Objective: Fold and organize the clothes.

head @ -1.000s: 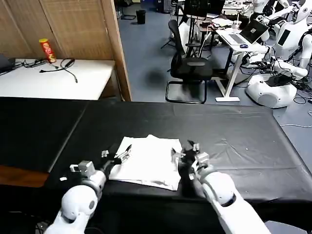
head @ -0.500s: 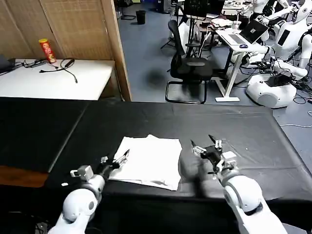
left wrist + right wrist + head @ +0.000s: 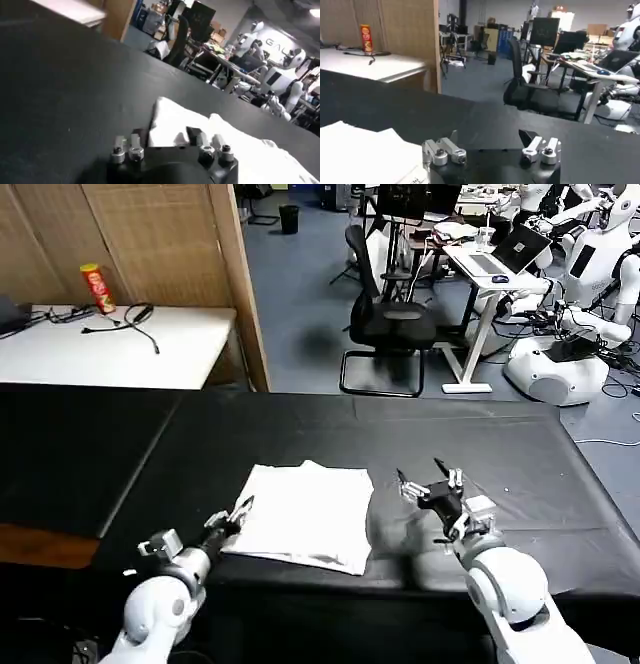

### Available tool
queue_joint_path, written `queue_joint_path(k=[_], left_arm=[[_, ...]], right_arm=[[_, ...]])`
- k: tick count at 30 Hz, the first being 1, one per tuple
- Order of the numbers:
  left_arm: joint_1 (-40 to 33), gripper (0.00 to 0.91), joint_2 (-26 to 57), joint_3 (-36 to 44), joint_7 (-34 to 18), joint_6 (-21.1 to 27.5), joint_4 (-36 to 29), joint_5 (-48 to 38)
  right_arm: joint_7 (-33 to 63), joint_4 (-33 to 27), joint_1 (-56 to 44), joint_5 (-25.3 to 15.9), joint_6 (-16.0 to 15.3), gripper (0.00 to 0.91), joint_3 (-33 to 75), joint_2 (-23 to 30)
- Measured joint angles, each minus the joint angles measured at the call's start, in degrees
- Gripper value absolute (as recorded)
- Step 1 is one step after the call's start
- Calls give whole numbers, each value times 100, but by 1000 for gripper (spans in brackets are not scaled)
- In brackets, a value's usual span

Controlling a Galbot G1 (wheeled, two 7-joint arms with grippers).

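Right gripper: the right gripper (image 3: pixel 428 477) hangs with its jaws spread and nothing between them, just off the T-shirt's right edge, over the black cloth
Left gripper: the left gripper (image 3: pixel 234 514) sits low at the shirt's near-left corner, jaws apart; the left wrist view shows white fabric beyond its fingertips (image 3: pixel 194 134), though I can't tell whether they touch it
T-shirt: the white T-shirt (image 3: pixel 308 514) lies folded into a rough rectangle near the front edge of the table, about midway along it, its near-right corner close to that edge; a bit of dark print shows in the right wrist view
Table: covered by a black tablecloth (image 3: pixel 520 474), wrinkled beside the right arm
Progress: I'd judge the fold mostly done, tidying left
Risk: a low sweep by the left jaws could snag the corner and peel the top layer open; a nudge toward the front edge could slide the shirt off; the right jaws could drag the loose cloth and shift the pile
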Motion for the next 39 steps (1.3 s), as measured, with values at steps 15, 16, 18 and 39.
queue_joint_path(k=[15, 16, 18, 39], left_arm=[[-130, 0, 899, -532, -73, -29, -362, 1159], [-105, 0, 1056, -615, -68, -50, -365, 1151], [-57, 0, 1385, -795, -53, -133, -371, 1148], [-112, 0, 1930, -410, -605, 236, -1451, 1814]], right_arm=[[-18, 20, -184, -12, 46, 878, 203, 38], [-20, 21, -187, -12, 47, 878, 202, 40], [-21, 20, -183, -12, 51, 878, 185, 41], [-34, 119, -416, 5, 83, 878, 222, 95]])
